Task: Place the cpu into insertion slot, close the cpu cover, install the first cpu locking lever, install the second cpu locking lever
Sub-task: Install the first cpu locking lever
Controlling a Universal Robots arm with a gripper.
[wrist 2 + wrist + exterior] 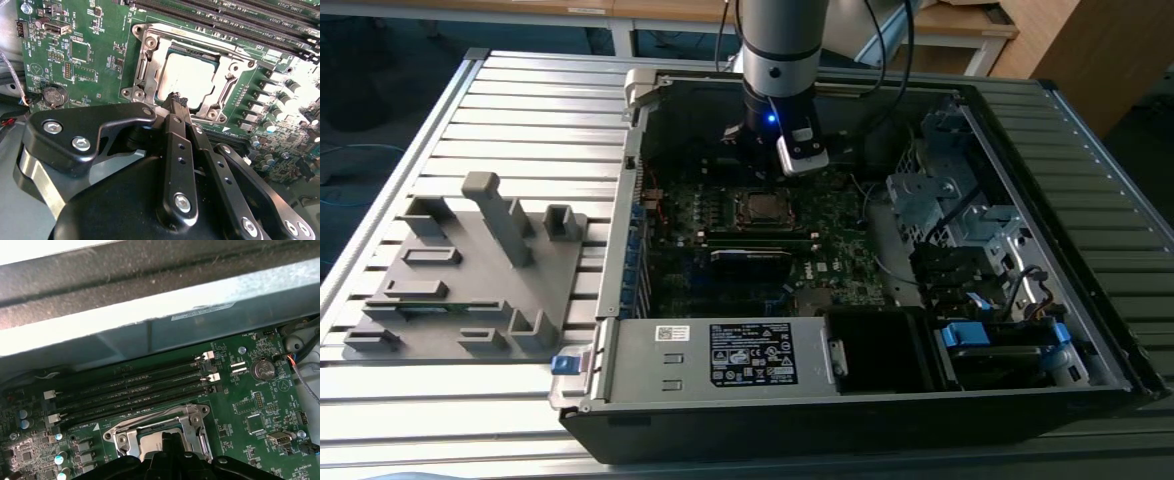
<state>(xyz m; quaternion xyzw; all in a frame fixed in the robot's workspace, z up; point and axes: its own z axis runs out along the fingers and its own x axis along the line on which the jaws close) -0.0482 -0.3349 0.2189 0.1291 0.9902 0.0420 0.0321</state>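
Observation:
The cpu (187,80) lies in the insertion slot (150,65) on the green board, its dull silver top showing through the window of the cpu cover (200,46), which lies flat over it. A thin bent locking lever (227,87) runs along one side of the socket. My gripper (177,101) is shut with nothing between its fingers, its tip just over the socket's near edge. In the exterior view the gripper (762,160) hangs just behind the insertion slot (765,207). The first wrist view shows the socket frame (190,420) past the dark gripper (170,440).
Long black memory slots (135,385) run beside the socket, close to the case wall (150,325). A labelled grey power supply box (720,355) fills the case front. Drive bays and cables (961,220) stand on the exterior view's right. A grey fixture (467,270) sits outside the case.

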